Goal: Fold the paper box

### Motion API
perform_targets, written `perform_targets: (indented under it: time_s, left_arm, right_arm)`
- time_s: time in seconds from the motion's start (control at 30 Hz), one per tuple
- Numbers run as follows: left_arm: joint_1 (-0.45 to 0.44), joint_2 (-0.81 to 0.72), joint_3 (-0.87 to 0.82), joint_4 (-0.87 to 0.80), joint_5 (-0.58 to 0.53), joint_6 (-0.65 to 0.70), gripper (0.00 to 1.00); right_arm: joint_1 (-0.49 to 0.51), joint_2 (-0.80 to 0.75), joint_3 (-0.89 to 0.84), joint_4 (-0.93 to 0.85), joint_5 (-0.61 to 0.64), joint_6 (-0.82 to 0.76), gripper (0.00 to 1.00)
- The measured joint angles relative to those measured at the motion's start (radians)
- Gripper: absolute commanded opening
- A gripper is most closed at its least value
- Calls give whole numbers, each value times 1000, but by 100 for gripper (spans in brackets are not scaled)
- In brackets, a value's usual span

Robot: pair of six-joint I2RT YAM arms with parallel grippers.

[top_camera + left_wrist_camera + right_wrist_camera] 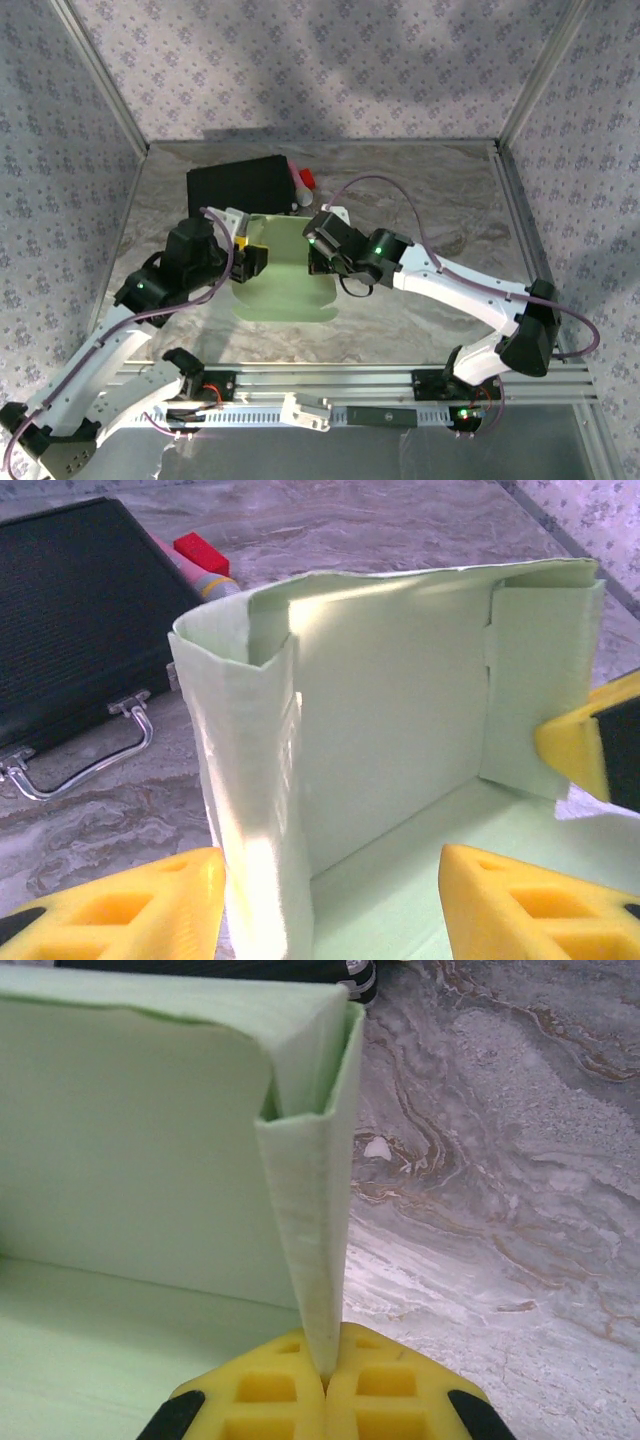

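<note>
Risk: thin side wall creases off-line or tears if right gripper (325,1372), clamped on it at box's 3 o'clock, pulls with opposite wall unheld. Left gripper (330,905) at 9 o'clock, jaws apart, straddling that wall. Both wrists raised, angled inward. Box (285,290) mid-table, half raised. Case (240,185) beyond, 11 o'clock.

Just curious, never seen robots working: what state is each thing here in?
Pale green paper box: half folded, back and side walls upright.
Flat black rectangular case: shut, lying flat.
Pink tube and red block: lying side by side.
Left gripper: open, straddling a side wall.
Right gripper: shut on the other side wall.
</note>
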Motion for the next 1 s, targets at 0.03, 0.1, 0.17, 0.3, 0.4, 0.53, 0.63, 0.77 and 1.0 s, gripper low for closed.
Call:
perform_targets:
  time_s: [0.03,0.1,0.17,0.3,0.4,0.53,0.63,0.77,1.0]
  left_arm:
    - [15,-4,0,-10,18,6,50]
    - [50,-14,0,-30,51,17,45]
    - [87,-24,0,-40,89,23,43]
    - [135,-27,0,-65,138,43,36]
    - [188,-27,0,-79,187,58,31]
    - [295,-21,-7,-68,299,69,25]
    - [348,1,-18,-51,393,72,24]
    - [358,31,-34,-36,474,79,25]
    - [365,31,-38,-31,517,89,30]
  right_arm:
    - [-3,0,0,0,0,0,0]
    - [-4,0,0,0,0,0,0]
    - [-5,0,0,0,0,0,0]
    - [-5,0,0,0,-3,-3,0]
    - [-6,0,0,0,-8,-8,0]
    - [-6,0,0,0,-13,-13,0]
    - [-6,0,0,1,-19,-16,0]
    - [-6,0,0,-4,-19,-19,0]
    - [-12,0,0,-12,-19,-19,0]
